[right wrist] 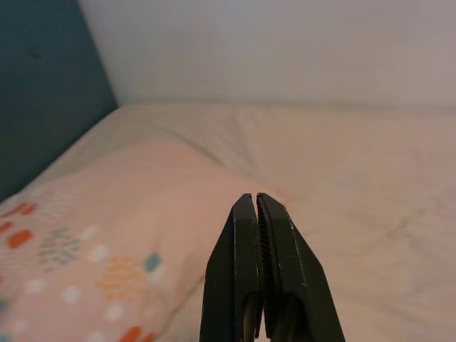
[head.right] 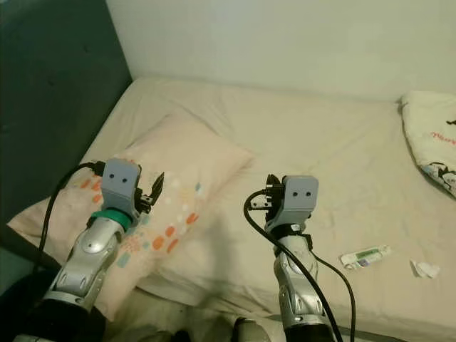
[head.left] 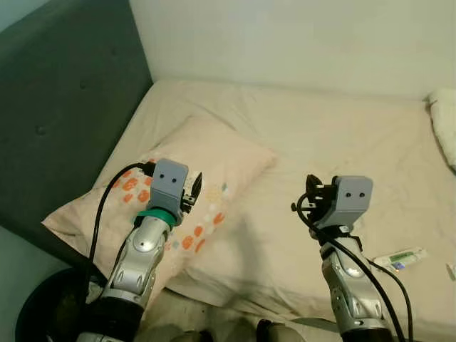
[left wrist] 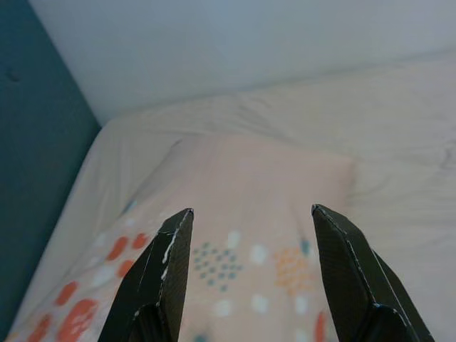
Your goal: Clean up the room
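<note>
Bed layout, headboard on the left

A pillow [head.left: 192, 185] lies on the bed [head.left: 320, 135] against the headboard [head.left: 64, 92]; a tube [head.right: 365, 256] and a scrap [head.right: 426, 268] lie near the front right edge, a blanket [head.right: 431, 139] far right.

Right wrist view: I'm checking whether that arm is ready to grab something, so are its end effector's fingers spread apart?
No, the right end effector has its two black fingers pressed together above the bare sheet.

My head cameras look down at the bed [head.left: 320, 142]; both wrist cameras face the wall, sharing the pillow [left wrist: 249, 206].
</note>
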`<state>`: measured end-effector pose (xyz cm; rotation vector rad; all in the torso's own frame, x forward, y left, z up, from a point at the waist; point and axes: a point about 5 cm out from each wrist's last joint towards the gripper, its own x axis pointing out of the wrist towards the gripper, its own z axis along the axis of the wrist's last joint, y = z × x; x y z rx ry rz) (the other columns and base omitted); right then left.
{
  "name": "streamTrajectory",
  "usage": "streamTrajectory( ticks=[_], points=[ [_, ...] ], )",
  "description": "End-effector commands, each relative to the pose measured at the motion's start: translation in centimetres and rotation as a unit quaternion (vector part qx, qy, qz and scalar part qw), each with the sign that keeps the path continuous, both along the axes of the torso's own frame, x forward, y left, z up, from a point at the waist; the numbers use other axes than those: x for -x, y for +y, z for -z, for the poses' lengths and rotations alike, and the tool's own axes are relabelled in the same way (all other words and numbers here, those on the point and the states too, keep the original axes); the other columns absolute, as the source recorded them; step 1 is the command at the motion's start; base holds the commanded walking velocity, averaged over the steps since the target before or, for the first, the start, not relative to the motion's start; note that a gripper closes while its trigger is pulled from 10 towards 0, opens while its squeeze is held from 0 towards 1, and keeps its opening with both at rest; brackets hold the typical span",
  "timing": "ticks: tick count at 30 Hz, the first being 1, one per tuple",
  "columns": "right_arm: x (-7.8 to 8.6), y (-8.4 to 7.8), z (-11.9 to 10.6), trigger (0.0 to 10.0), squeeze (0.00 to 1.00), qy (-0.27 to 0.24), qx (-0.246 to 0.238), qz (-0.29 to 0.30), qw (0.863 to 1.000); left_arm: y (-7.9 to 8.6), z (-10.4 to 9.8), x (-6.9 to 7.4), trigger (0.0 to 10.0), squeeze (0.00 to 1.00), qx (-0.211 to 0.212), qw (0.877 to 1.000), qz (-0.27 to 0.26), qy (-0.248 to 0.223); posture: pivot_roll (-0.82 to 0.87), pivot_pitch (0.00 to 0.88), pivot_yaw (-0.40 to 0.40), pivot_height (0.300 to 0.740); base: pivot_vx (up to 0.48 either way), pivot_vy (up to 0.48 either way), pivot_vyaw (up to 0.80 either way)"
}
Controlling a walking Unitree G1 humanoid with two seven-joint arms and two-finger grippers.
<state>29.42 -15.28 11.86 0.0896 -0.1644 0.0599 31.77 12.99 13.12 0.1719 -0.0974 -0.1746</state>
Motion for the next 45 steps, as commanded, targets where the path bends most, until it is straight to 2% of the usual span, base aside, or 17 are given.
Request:
streamTrajectory(
  ticks=[1, 20, 35, 45],
  points=[
    [0.08, 0.12, 0.43, 10.0, 0.0, 0.007, -0.003, -0.001, 1.0, 0.24, 0.34, 0.18, 10.0, 0.0, -0.004, 1.0, -0.004, 0.005, -0.12, 0.069, 0.076, 0.74, 0.0, 0.319, 0.0],
    [0.06, 0.02, 0.43, 10.0, 0.0, 0.007, -0.001, 0.0, 1.0, 0.06, 0.36, 0.16, 10.0, 0.0, -0.002, 1.0, -0.004, 0.004, -0.12, 0.07, 0.077, 0.74, 0.0, 0.301, 0.0],
    [0.01, -0.02, 0.36, 10.0, 0.0, 0.005, 0.001, -0.002, 1.0, -0.33, 0.4, 0.41, 10.0, 0.0, -0.014, 1.0, 0.005, -0.005, -0.12, 0.067, 0.075, 0.74, 0.0, 0.0, 0.0],
    [0.0, 0.01, 0.36, 10.0, 0.0, 0.005, 0.001, -0.002, 1.0, -0.35, 0.49, 0.37, 10.0, 0.0, -0.019, 1.0, 0.005, -0.006, -0.13, 0.065, 0.078, 0.74, 0.0, -0.432, 0.0]
  ],
)
